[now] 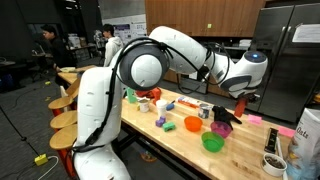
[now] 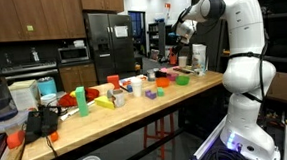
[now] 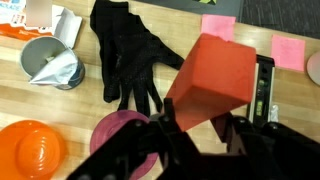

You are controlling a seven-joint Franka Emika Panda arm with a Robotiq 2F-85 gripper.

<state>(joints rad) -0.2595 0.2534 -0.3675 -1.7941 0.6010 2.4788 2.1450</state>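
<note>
You have a black glove point(image 3: 130, 55) lying flat on the wooden table point(image 3: 75, 110), a crumpled silver cup point(image 3: 52, 68) just beside it, an orange bowl point(image 3: 35, 155) near a pink bowl point(image 3: 118, 130), two pink sticky notes point(image 3: 288, 50) at the far edge.

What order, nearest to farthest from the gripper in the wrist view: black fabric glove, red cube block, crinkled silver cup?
1. Red cube block, held in the gripper.
2. Black fabric glove, just left in the picture.
3. Crinkled silver cup, far left.

arm point(image 1: 180, 55) extended, gripper point(image 3: 200, 128) pointing down, jaws clamped
</note>
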